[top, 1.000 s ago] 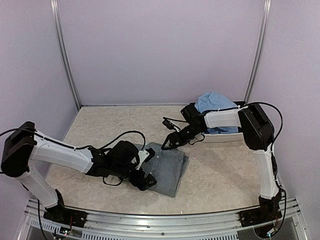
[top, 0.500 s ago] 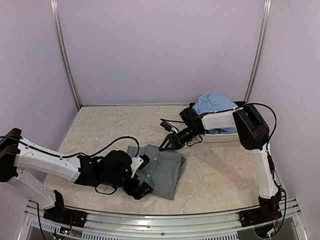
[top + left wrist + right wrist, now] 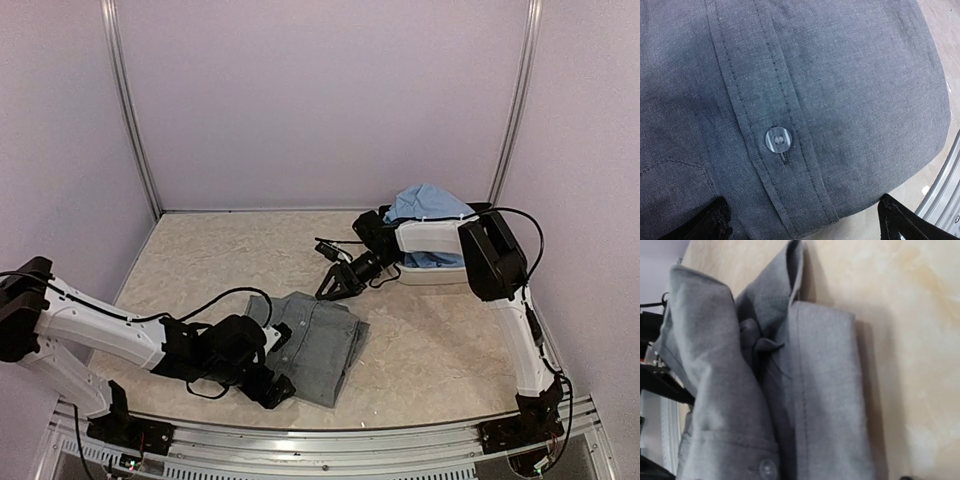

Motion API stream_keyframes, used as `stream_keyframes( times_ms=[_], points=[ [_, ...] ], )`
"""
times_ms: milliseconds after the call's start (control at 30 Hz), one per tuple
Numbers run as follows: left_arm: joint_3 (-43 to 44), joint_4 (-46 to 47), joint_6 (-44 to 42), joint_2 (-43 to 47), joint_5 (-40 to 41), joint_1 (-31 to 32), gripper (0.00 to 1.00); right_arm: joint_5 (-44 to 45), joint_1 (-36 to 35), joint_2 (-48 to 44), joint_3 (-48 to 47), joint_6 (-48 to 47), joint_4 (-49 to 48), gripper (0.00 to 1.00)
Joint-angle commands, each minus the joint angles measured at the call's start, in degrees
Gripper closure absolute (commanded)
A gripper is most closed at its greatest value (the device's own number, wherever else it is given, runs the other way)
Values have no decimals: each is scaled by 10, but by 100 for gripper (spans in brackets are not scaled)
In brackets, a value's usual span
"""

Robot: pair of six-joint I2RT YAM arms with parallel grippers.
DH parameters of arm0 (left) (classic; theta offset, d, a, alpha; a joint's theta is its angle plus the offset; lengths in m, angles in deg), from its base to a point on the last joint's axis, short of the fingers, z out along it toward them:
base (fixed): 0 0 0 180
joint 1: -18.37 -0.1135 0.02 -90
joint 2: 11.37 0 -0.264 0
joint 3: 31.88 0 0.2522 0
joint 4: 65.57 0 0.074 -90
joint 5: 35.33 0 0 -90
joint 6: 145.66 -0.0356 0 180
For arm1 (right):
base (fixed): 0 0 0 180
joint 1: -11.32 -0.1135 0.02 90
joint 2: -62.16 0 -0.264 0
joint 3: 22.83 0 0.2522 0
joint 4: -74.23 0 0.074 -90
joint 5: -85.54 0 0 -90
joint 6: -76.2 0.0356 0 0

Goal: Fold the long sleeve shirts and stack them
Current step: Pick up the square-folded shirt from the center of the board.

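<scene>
fingers spread wide, the left claw (image 3: 270, 388) is dragging the folded slate grey cloth button-up shirt (image 3: 322, 335) slightly toward the desk's near edge, likely freeing folding room, while the right claw (image 3: 331, 287), mostly open, is hovering at the shirt's far edge.

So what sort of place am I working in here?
Most likely a robot test cell, not a home: plain lilac walls joined by metal posts, and a stone-look table with a metal rail along its near edge.
</scene>
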Motion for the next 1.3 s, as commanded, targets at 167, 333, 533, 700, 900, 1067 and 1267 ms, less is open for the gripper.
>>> stream_keyframes(
  times_ms=[167,333,533,700,900,1067,1267],
  points=[
    [27,-43,-6,-45,25,19,1,25,-35,49,-52,-54,100,20],
    [29,-45,-6,-42,34,22,1,-6,-45,63,-55,-55,97,20],
    [36,-50,-6,-47,43,26,1,-26,-52,69,-56,-57,98,21],
    [44,-54,-8,-51,60,26,1,-32,-66,75,-41,-79,116,27],
    [48,-57,-9,-53,69,26,1,-60,-76,78,-20,-81,100,35],
    [51,-63,-11,-54,82,26,1,-100,-76,70,-21,-85,94,49],
    [67,-64,-9,-32,102,25,1,-122,-59,22,-6,-76,78,91]
  ],
)
